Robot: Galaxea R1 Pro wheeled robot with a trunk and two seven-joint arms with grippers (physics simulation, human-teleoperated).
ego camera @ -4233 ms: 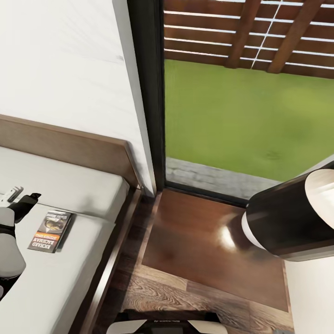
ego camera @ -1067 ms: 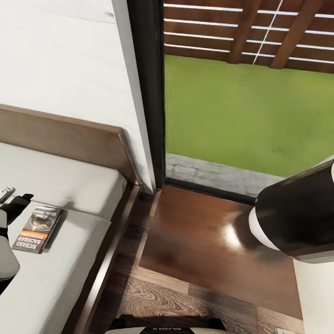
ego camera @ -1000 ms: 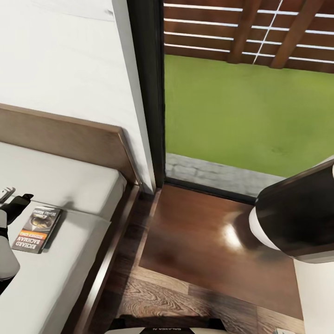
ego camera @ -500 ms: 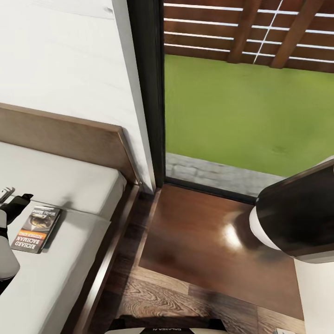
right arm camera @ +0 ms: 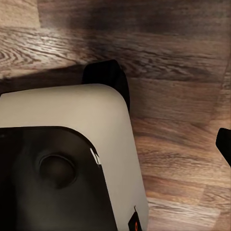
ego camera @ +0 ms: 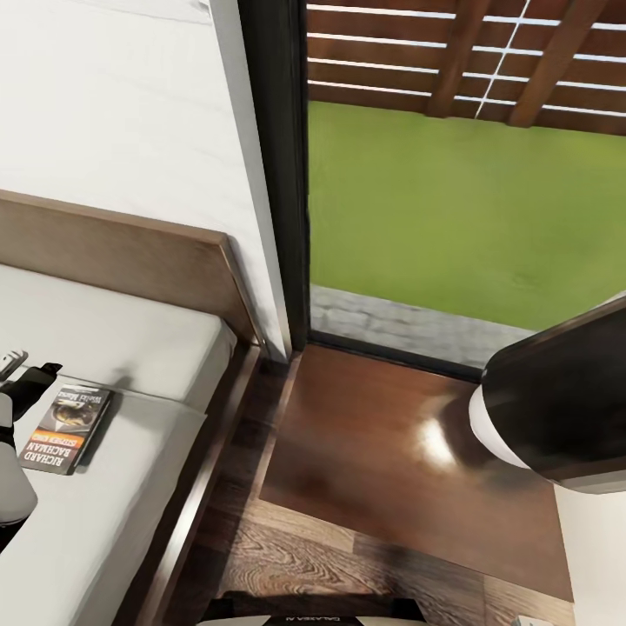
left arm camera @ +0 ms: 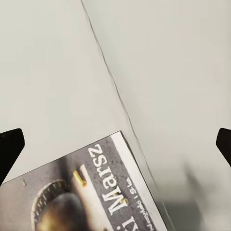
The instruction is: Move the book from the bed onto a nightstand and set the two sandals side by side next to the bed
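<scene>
1. The left gripper [ego camera: 22, 372] is hanging over the bed [ego camera: 113, 343], at the left margin of the head view. Its fingers [ego camera: 39, 376] are standing wide apart, with nothing between them; in the left wrist view the two dark tips are sitting at opposite margins of the picture.

2. The book [ego camera: 65, 428] is lying flat and face up on the pale mattress, just beside the fingers and on their near side. In the left wrist view one corner of the cover [left arm camera: 91, 192] is reaching into the span between the tips. Whether a fingertip is touching it cannot be told.

3. Judgement: the wide spread is suiting a thin flat item, letting the fingers straddle an edge of the cover. The grasp is not yet made.

4. The nightstand [ego camera: 391, 452] is standing well apart from the left fingers, across the bed's dark side rail, against the window [ego camera: 452, 174]. Its glossy top is lying clear but for a black lamp at the right, which makes it a ready place for the book.

5. The right arm [ego camera: 556, 409] is being held low at the robot's side. The right wrist view is looking down on the wood floor [right arm camera: 183, 96] and the robot's own pale base [right arm camera: 72, 144]. One dark tip is showing at the margin; whether those fingers are apart or together cannot be told.

6. Risk, as a judgement: the thin cover may slide on the mattress rather than lift.
</scene>
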